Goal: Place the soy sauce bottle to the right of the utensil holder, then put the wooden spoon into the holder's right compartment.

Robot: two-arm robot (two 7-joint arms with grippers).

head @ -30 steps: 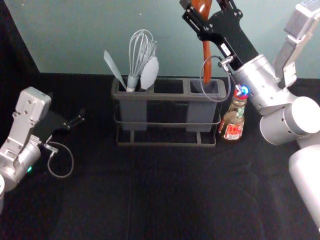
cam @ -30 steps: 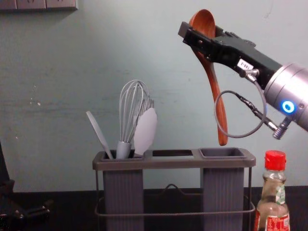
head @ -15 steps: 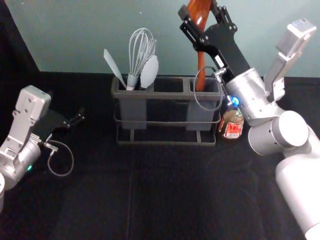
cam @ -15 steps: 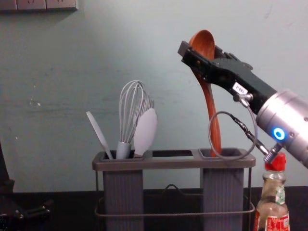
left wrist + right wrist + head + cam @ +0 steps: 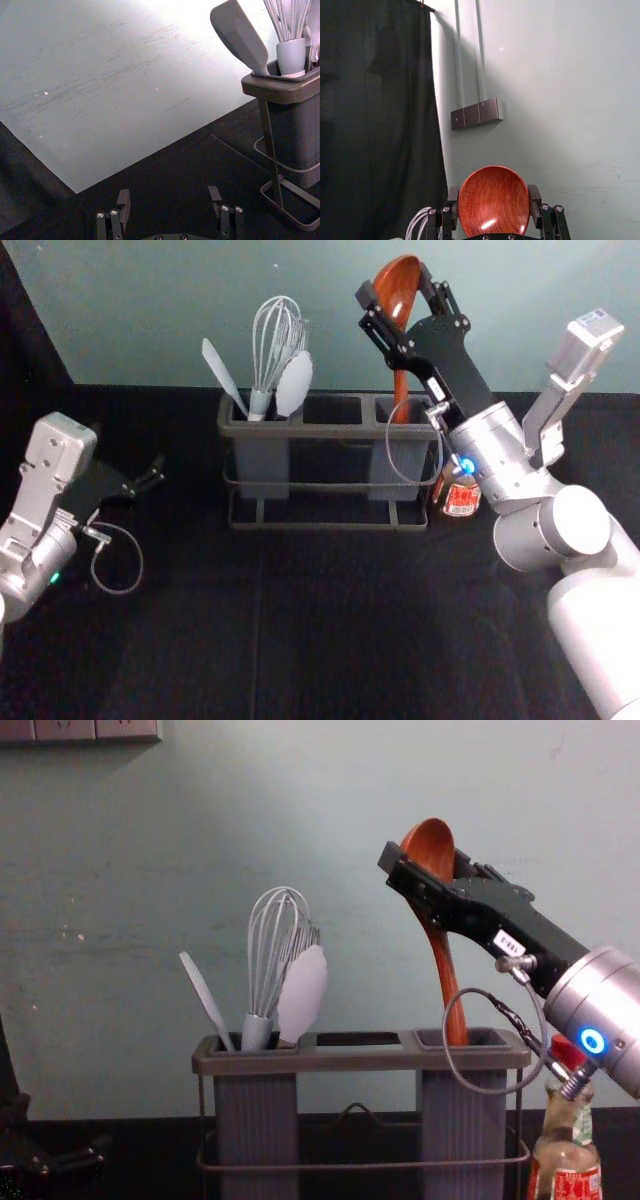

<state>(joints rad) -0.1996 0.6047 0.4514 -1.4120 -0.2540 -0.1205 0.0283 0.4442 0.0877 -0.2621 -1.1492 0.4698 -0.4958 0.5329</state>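
Spoon (image 5: 440,945) sits lower than before, clamped at its bowl by the right gripper (image 5: 494,194), near-vertical, handle entering the right compartment (image 5: 462,1120) below. Bottle (image 5: 568,1156) stands just right of the holder (image 5: 360,1061); left gripper (image 5: 169,196), spread wide, is parked left.

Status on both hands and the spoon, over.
Right hand gripping wooden spoon, handle entering right compartment. Left hand open, left of holder. Soy sauce bottle clear of opening.
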